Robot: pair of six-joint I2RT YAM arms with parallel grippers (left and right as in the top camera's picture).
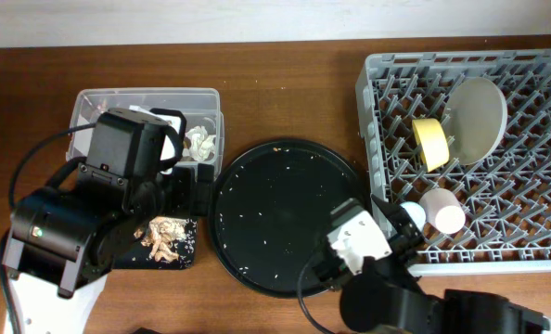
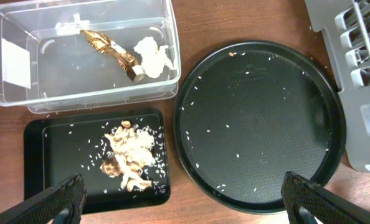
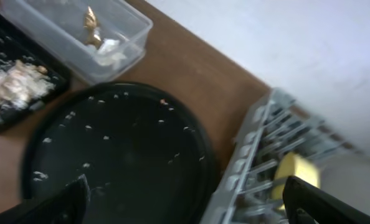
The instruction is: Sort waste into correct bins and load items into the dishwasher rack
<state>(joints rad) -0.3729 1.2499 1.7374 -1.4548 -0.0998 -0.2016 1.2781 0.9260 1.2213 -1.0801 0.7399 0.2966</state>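
The gold foil wrapper (image 2: 110,50) is lying diagonally in the clear tub (image 2: 54,81), white paper (image 2: 154,56) touching its lower end; food scraps (image 2: 129,155) are being carried by the black tray (image 2: 54,149) just beside it. Over these the left gripper (image 2: 184,186) is being held spread and empty, judged the nearer arm for stray waste. Rightwards, the right gripper (image 3: 185,186), likewise spread, is being held over the round tray (image 3: 110,162) beside the rack (image 1: 517,213), where plate (image 1: 480,116), yellow bowl (image 1: 430,141) and pink cup (image 1: 442,211) are resting.
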